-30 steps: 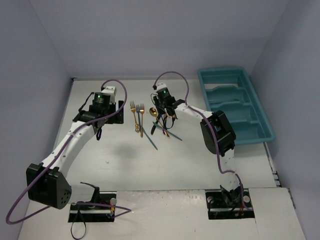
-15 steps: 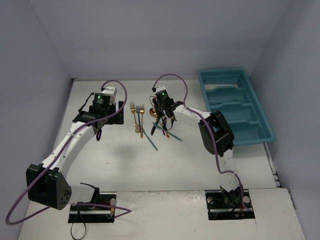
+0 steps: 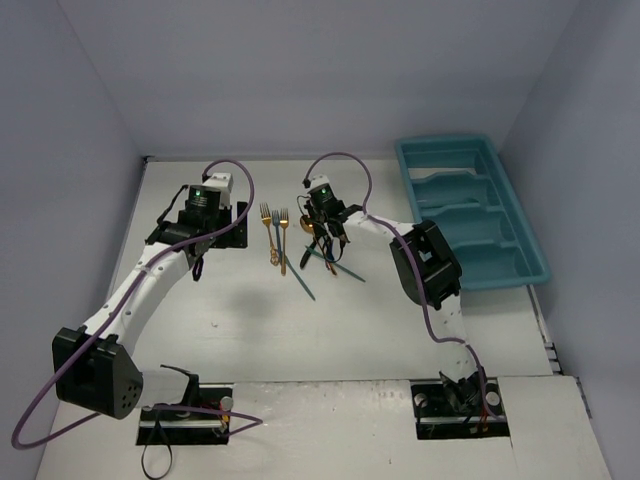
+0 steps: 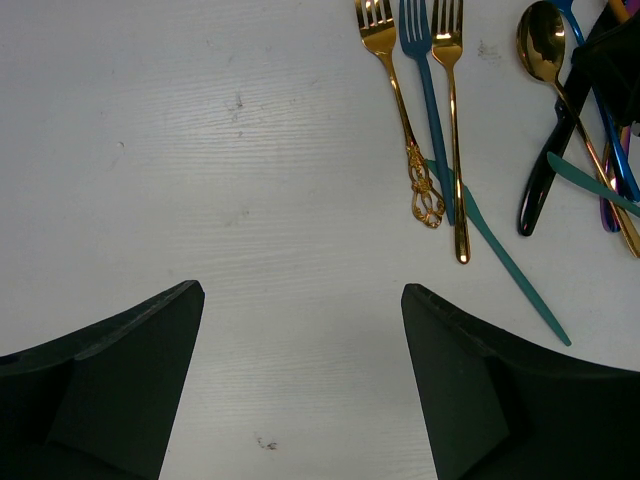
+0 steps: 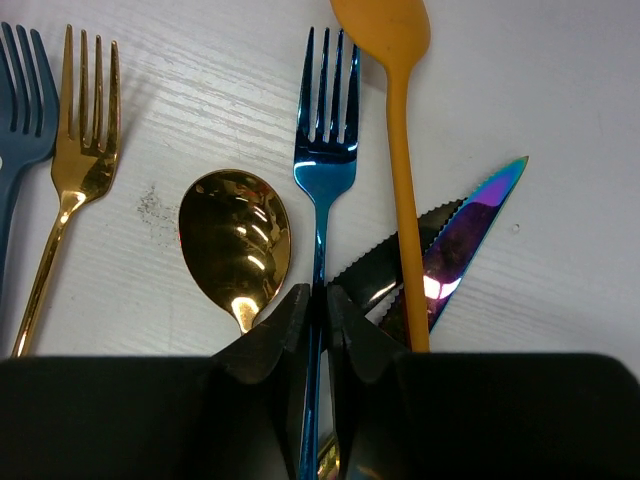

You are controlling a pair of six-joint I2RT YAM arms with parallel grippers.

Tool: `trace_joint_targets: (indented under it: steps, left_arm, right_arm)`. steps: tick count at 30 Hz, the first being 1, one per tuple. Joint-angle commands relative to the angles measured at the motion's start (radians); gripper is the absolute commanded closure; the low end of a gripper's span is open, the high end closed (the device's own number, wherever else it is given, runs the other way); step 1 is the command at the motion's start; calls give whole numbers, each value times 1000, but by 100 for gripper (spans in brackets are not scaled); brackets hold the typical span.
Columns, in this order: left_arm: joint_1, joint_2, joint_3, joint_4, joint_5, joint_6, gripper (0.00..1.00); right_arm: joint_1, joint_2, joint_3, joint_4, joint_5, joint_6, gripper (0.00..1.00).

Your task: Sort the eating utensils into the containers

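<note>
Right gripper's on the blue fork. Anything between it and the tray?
Nothing visible on the table toward the tray. The right gripper is closed on the blue fork, with a gold spoon and an orange spoon close alongside; a straight lift seems safest.

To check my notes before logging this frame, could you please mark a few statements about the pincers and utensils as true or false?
1. The right pincer is shut on the handle of the shiny blue fork. True.
2. The left pincer holds a gold fork. False: it is open above the table, holding nothing.
3. The gold spoon lies in the teal tray. False: it lies on the table, just left of the shiny blue fork.
4. An orange spoon lies right of the shiny blue fork. True.
</note>
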Motion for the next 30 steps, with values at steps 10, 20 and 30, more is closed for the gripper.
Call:
trace_joint_targets:
  steps: [10, 20, 30]
  left_arm:
    - [5, -22, 57, 18, -4, -8, 22]
    - [5, -29, 56, 18, -6, -8, 22]
    - [5, -44, 55, 16, -24, -2, 22]
  right_arm:
    - [2, -73, 83, 4, 40, -16, 100]
    - [-2, -279, 105, 7, 65, -11, 100]
    - [-298, -514, -42, 5, 294, 312, 100]
